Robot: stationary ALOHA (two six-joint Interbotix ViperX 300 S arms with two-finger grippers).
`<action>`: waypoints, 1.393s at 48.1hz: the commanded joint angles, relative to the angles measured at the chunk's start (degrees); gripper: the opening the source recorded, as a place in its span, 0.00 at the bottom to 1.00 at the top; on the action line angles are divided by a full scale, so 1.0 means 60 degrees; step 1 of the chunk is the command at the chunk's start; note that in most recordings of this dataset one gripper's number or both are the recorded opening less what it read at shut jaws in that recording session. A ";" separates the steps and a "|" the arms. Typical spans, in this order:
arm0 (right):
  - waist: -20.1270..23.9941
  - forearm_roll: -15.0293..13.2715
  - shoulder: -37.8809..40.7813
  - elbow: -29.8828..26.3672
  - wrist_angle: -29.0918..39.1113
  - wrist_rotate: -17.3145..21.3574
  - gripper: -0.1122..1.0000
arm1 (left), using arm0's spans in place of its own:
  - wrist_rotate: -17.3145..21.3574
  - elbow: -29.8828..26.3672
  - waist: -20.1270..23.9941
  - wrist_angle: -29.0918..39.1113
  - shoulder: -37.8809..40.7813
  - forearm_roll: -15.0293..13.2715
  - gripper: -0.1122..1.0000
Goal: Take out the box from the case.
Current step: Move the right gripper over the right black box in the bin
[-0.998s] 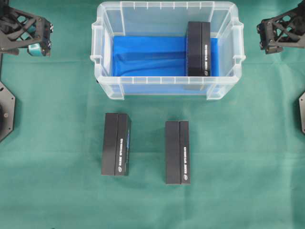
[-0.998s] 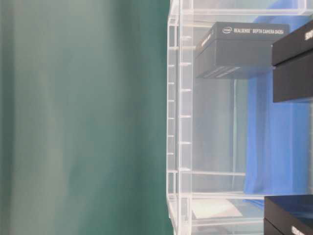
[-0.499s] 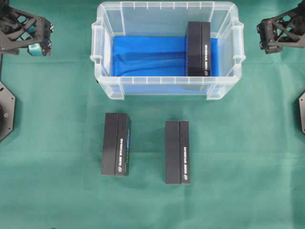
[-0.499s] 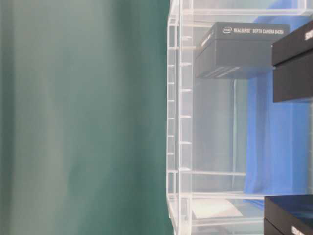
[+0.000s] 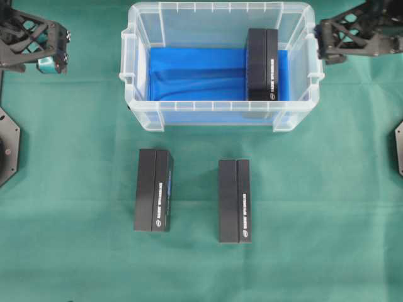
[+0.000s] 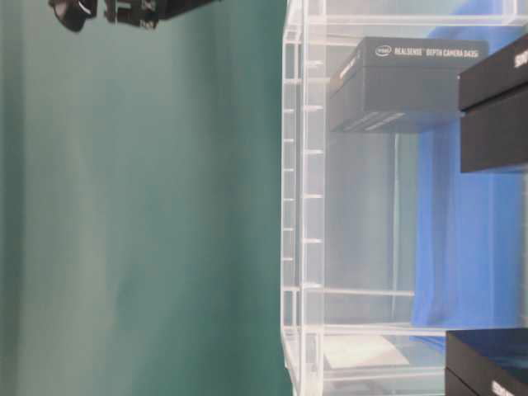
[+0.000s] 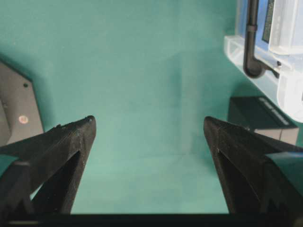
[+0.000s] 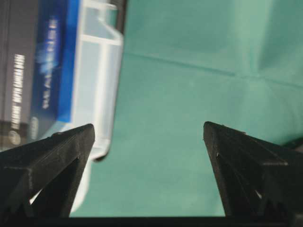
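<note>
Our right hand (image 5: 322,44) has moved toward the case (image 5: 220,116), wide open and empty; we should center over the box (image 5: 262,64).

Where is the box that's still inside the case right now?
In the overhead view, the box stands at the right end of the case, on the blue cloth.

Work surface under even light.
A green cloth (image 5: 75,189) covered the whole table, lightly creased, and filled every view; soft shadows lay on it, and no wall or window showed.
</note>
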 commanded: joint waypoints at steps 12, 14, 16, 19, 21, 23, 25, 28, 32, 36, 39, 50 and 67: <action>0.0352 0.0029 0.1113 -0.1304 -0.0483 0.0264 0.94 | -0.0029 -0.0176 0.0029 -0.0029 -0.0029 0.0000 0.98; 0.0396 0.0029 0.1289 -0.1450 -0.0527 0.0278 0.94 | -0.0029 -0.0190 0.0029 -0.0029 -0.0029 -0.0015 0.98; 0.0439 0.0029 0.1465 -0.1626 -0.0557 0.0278 0.94 | -0.0029 -0.0176 0.0029 -0.0073 -0.0029 -0.0015 0.98; 0.0498 0.0015 0.1729 -0.1860 -0.0586 0.0278 0.94 | -0.0029 -0.0176 0.0029 -0.0205 -0.0029 -0.0015 0.98; 0.0527 0.0015 0.1919 -0.2036 -0.0601 0.0278 0.94 | -0.0029 -0.0176 0.0029 -0.0322 -0.0015 -0.0015 0.98; 0.0571 0.0015 0.2109 -0.2227 -0.0615 0.0278 0.94 | -0.0029 -0.0176 0.0029 -0.0425 -0.0029 0.0000 0.98; 0.0586 0.0015 0.2256 -0.2373 -0.0615 0.0278 0.94 | -0.0029 -0.0176 0.0029 -0.0513 -0.0029 0.0000 0.98; 0.0630 0.0015 0.2446 -0.2578 -0.0615 0.0278 0.94 | -0.0015 -0.0190 0.0029 -0.0586 -0.0029 -0.0015 0.98; 0.0645 0.0029 0.2637 -0.2783 -0.0659 0.0278 0.94 | 0.0015 -0.0176 0.0029 -0.0601 -0.0029 -0.0015 0.98; 0.0674 0.0015 0.2754 -0.2900 -0.0674 0.0293 0.94 | 0.0029 -0.0161 0.0029 -0.0601 -0.0044 0.0000 0.98; 0.0674 0.0029 0.2842 -0.2930 -0.0674 0.0308 0.94 | 0.0044 -0.0146 0.0029 -0.0601 -0.0059 -0.0015 0.98; 0.0688 0.0015 0.2871 -0.2930 -0.0674 0.0571 0.94 | 0.0073 -0.0132 0.0000 -0.0601 -0.0103 -0.0015 0.98; 0.0688 0.0015 0.2959 -0.2930 -0.0674 0.0630 0.94 | 0.0117 -0.0132 -0.0015 -0.0601 -0.0103 -0.0015 0.98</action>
